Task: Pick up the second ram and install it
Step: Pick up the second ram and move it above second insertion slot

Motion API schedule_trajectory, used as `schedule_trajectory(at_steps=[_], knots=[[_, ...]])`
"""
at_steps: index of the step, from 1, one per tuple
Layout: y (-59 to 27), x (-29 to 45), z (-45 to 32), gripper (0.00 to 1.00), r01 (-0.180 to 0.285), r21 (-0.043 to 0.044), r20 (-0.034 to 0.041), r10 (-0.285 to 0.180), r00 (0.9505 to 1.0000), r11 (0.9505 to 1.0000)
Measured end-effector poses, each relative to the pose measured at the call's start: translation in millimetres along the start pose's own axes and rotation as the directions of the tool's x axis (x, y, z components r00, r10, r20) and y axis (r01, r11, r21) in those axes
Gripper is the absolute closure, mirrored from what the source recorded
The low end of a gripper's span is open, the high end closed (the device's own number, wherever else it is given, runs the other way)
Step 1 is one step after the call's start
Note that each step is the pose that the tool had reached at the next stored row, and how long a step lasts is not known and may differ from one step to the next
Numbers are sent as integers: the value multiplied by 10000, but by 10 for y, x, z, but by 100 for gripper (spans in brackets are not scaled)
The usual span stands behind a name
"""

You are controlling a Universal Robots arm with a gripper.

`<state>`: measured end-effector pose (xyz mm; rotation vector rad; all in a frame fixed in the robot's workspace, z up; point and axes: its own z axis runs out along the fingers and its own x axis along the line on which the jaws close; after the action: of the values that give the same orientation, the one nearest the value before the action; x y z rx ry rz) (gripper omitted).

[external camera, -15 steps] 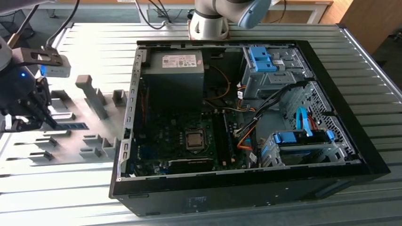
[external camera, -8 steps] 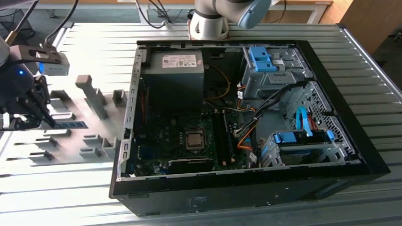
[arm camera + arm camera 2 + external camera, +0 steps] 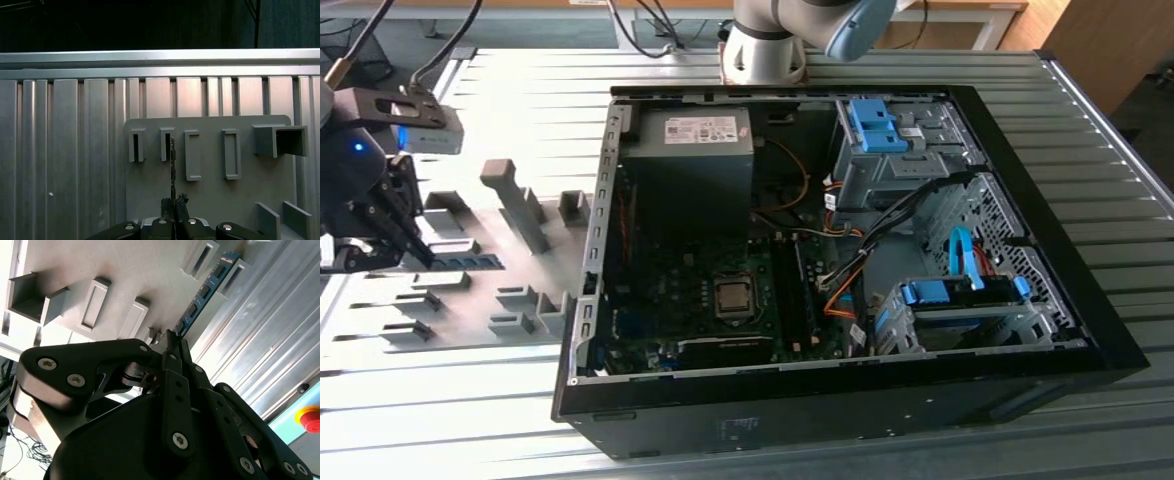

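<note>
Exterior view: your gripper (image 3: 420, 258) was clamped on one end of the second ram (image 3: 467, 262), its long axis running toward three o'clock from the jaws, at the grey holder tray (image 3: 454, 300).

The second ram (image 3: 205, 294), near end hidden inside the gripper (image 3: 174, 338) in the second wrist view; arm (image 3: 767, 45) cropped by the exterior view's top edge.

The arm (image 3: 767, 45) stands on its base at the top of the exterior view and runs out of the picture. Its wrist is at the exterior view's left edge. The black gripper (image 3: 414, 252) hangs there, tilted, tips pointing down and toward the exterior view's right. In both wrist views the jaws are drawn together, fingertips (image 3: 182, 199) pinching one end of the ram (image 3: 205, 290).
</note>
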<state>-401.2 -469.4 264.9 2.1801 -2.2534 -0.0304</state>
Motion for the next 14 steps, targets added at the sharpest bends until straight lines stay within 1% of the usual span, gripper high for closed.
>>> schedule_trajectory(at_steps=[14], knots=[[3,-1,-131,86,0,0,0,0,10000,10000]])
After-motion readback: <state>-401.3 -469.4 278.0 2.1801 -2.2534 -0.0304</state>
